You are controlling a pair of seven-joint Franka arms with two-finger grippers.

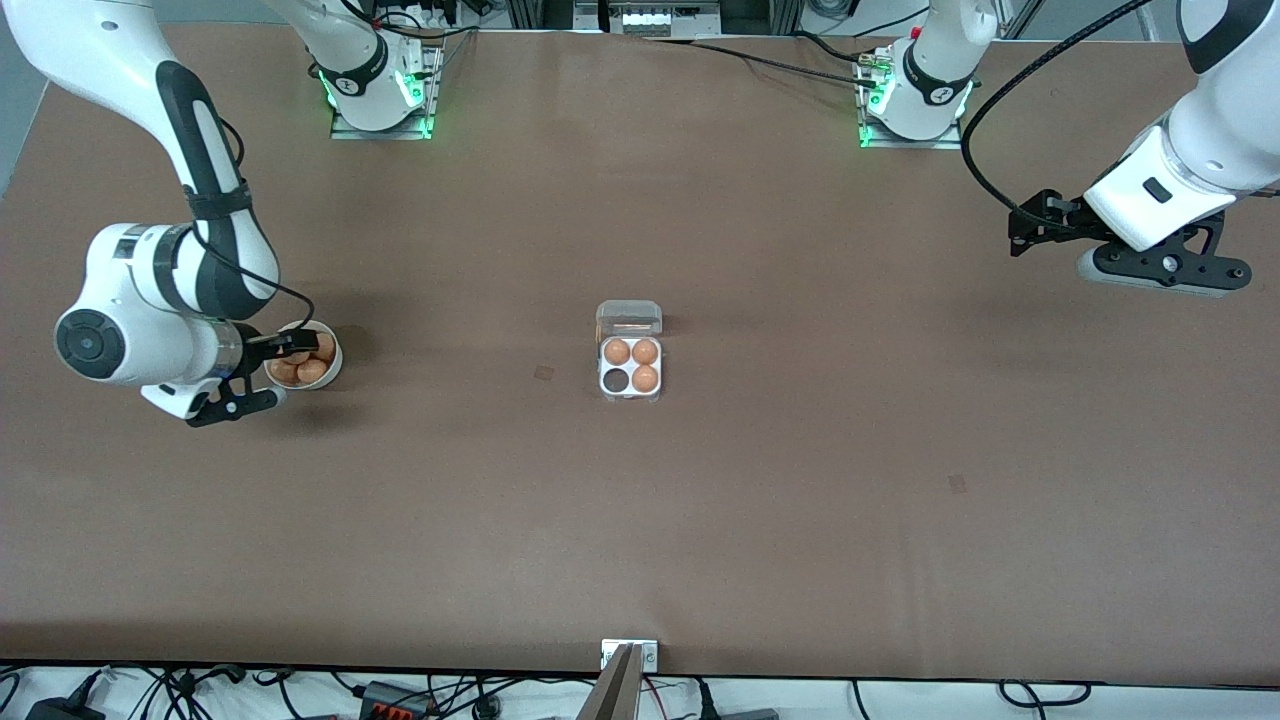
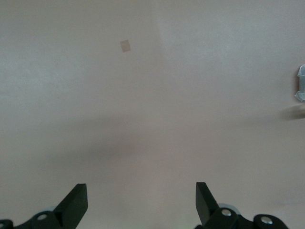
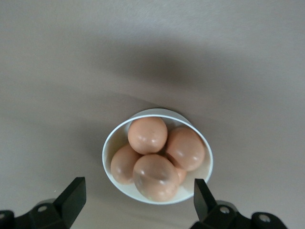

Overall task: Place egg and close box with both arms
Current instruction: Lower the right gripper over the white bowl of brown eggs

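Observation:
The box (image 1: 630, 389) sits at the table's middle with its clear lid (image 1: 629, 317) swung open. Three tan eggs (image 1: 645, 351) fill its cups and one cup (image 1: 614, 380) shows dark and bare. A round white bowl (image 1: 335, 372) toward the right arm's end holds several more eggs (image 3: 156, 176). My right gripper (image 1: 283, 372) is open and empty, just above the bowl's rim (image 3: 107, 143); the right wrist view shows its fingertips (image 3: 76, 191) wide apart. My left gripper (image 1: 1025, 228) is open and empty, up over bare table toward the left arm's end. A sliver of the box (image 2: 300, 83) shows in the left wrist view.
Brown tabletop all round. Small flat marks lie on it (image 1: 544, 373), (image 1: 957, 484); one shows in the left wrist view (image 2: 126, 46). Both arm bases stand along the table's edge farthest from the front camera. A metal bracket (image 1: 629, 655) sits at the nearest edge.

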